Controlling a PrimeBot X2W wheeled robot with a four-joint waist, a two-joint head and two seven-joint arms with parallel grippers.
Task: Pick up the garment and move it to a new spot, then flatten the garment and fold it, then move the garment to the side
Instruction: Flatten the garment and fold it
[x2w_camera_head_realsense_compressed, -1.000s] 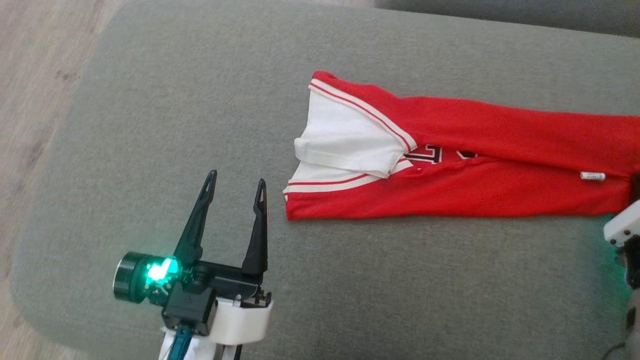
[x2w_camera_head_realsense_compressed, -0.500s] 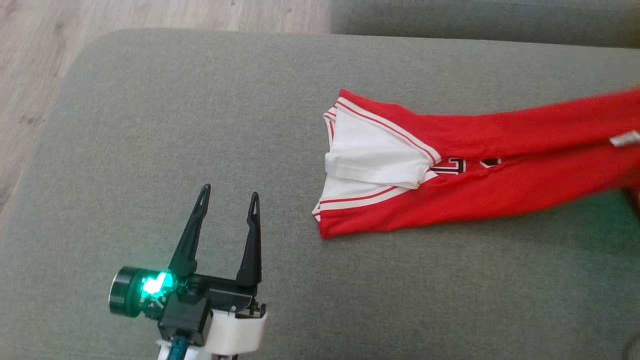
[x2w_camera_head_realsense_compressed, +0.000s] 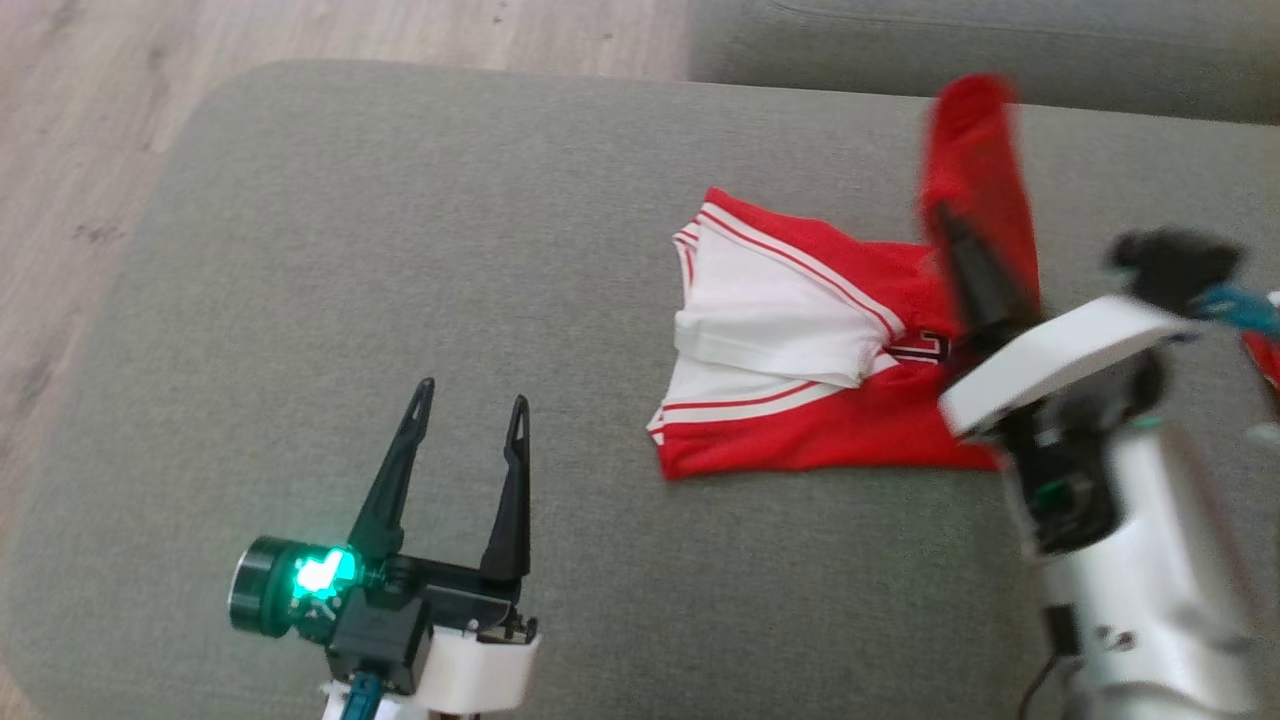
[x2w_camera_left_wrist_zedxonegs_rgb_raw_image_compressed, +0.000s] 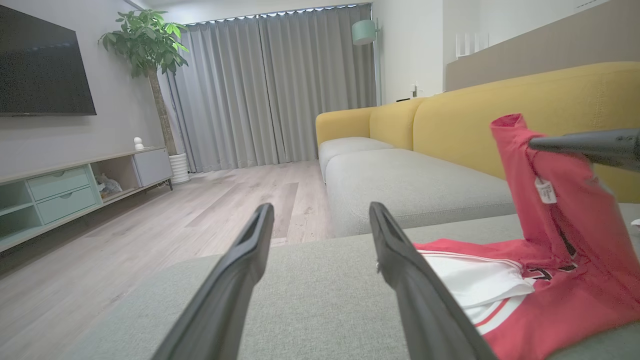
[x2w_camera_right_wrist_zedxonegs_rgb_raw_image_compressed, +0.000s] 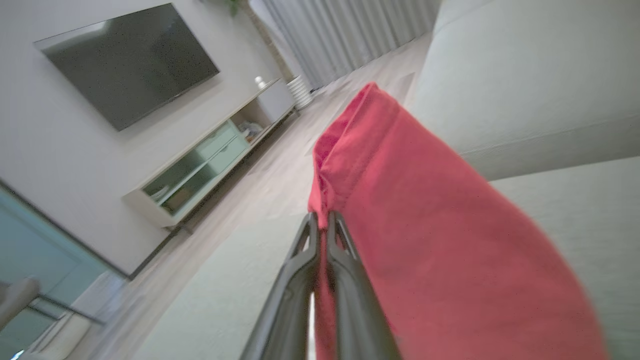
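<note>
The garment (x2w_camera_head_realsense_compressed: 800, 400) is a red jersey with white sleeves and striped trim, folded lengthwise on the grey cushion (x2w_camera_head_realsense_compressed: 400, 250). My right gripper (x2w_camera_head_realsense_compressed: 945, 215) is shut on its right end and holds that red end lifted above the cushion, curling toward the left. From the right wrist, the two fingers (x2w_camera_right_wrist_zedxonegs_rgb_raw_image_compressed: 320, 220) pinch red cloth (x2w_camera_right_wrist_zedxonegs_rgb_raw_image_compressed: 425, 225). The left wrist view shows the raised end with a white tag (x2w_camera_left_wrist_zedxonegs_rgb_raw_image_compressed: 545, 190) and the flat part (x2w_camera_left_wrist_zedxonegs_rgb_raw_image_compressed: 500, 295). My left gripper (x2w_camera_head_realsense_compressed: 470, 395) stands open over bare cushion, left of and nearer than the garment, holding nothing.
Wooden floor (x2w_camera_head_realsense_compressed: 70, 130) lies past the cushion's left edge. A second grey seat (x2w_camera_head_realsense_compressed: 950, 40) adjoins at the far side. The left wrist view shows a yellow sofa back (x2w_camera_left_wrist_zedxonegs_rgb_raw_image_compressed: 500, 110), a TV console (x2w_camera_left_wrist_zedxonegs_rgb_raw_image_compressed: 75, 185), a plant (x2w_camera_left_wrist_zedxonegs_rgb_raw_image_compressed: 150, 50) and curtains.
My right arm has come into the head view with the garment's right end, lifting it and carrying it leftward over the rest. The head camera shifted. The left gripper stayed open and still.
</note>
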